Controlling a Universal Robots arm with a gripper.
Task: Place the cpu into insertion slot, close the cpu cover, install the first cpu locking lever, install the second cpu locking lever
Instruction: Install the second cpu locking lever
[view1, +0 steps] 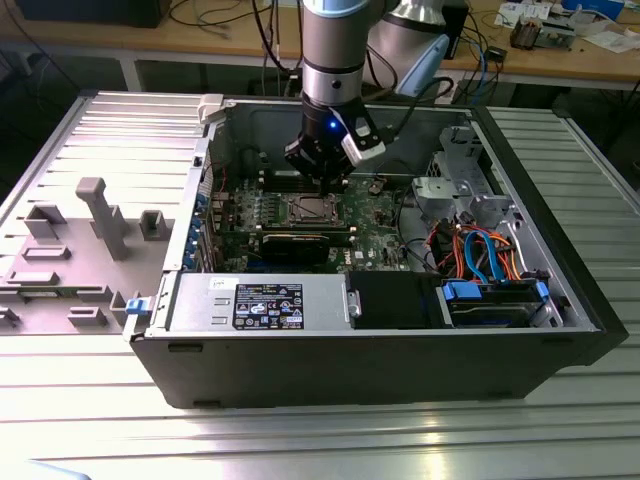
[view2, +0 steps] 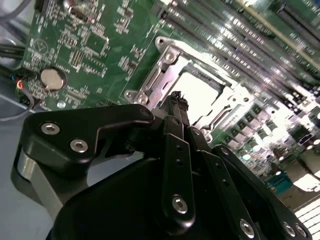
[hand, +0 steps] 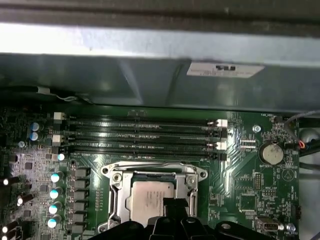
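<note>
Silvery cpu (hand: 150, 199) sits in insertion slot (hand: 116, 197), cpu cover (view2: 150, 82) seemingly down; levers unclear. Gripper (view2: 178, 98) pinched together, empty.

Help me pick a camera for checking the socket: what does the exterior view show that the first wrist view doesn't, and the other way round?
Exterior view alone: the whole computer case on the slatted table, the arm above it, and the blue drive cables.

First wrist view alone: the memory slots with white latches and the coin battery up close.

Both: the cpu lying in the insertion slot, with the cpu cover around it, and the claw above.
</note>
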